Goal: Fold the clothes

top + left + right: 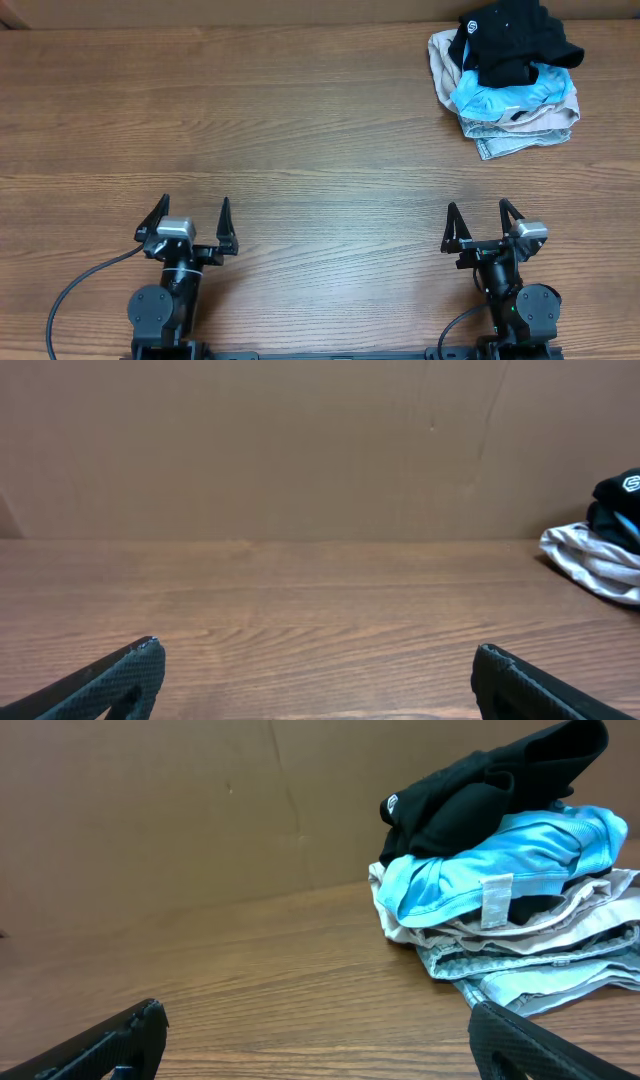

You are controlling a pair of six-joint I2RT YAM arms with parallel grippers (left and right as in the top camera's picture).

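The black garment point(510, 40) with a small round white logo lies crumpled on top of a pile of clothes at the table's far right corner. It shows in the right wrist view point(490, 785) and at the right edge of the left wrist view point(620, 495). My left gripper point(190, 222) is open and empty near the front edge at the left. My right gripper point(483, 222) is open and empty near the front edge at the right, well short of the pile. Both show open jaws over bare wood in their wrist views: left point(315, 665), right point(315, 1025).
Under the black garment lie a light blue shirt point(505, 95) and beige folded garments point(525, 125), with a pale patterned piece at the bottom point(530, 975). A brown cardboard wall point(300, 440) stands behind the wooden table point(300, 130).
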